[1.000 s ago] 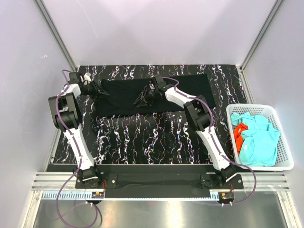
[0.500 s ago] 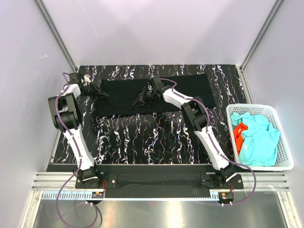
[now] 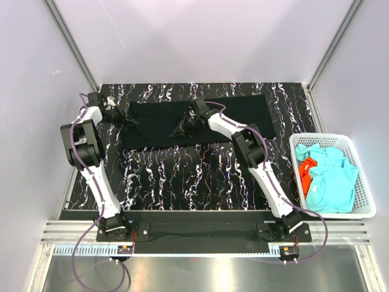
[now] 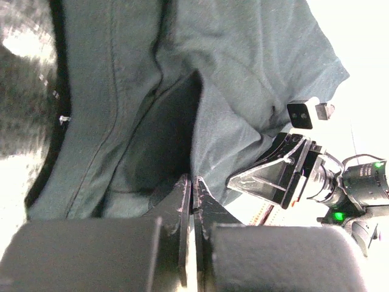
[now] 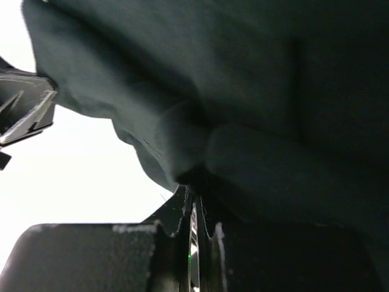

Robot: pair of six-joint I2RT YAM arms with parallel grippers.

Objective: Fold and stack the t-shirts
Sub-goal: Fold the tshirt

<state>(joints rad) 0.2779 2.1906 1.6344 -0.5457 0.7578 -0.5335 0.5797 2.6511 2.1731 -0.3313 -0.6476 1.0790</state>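
Note:
A large black t-shirt (image 3: 237, 115) lies spread across the far part of the patterned table. My left gripper (image 3: 126, 121) is at the shirt's left edge. In the left wrist view its jaws (image 4: 193, 185) are shut, pinching a fold of the dark cloth (image 4: 255, 79). My right gripper (image 3: 180, 129) is near the middle of the shirt's near edge. The right wrist view shows it (image 5: 194, 198) shut on a bunched hem of the black cloth (image 5: 243, 91). Turquoise t-shirts (image 3: 331, 182) and an orange-red one (image 3: 306, 170) lie in a basket.
A white lattice basket (image 3: 322, 137) stands at the table's right edge. The black marbled tabletop (image 3: 182, 176) stretches between the shirt and the arm bases. Grey walls and metal posts enclose the back and sides.
Both grippers have closed from partly open onto the black shirt's cloth. The right gripper shifted slightly toward the far left; the shirt's near edge is bunched there.

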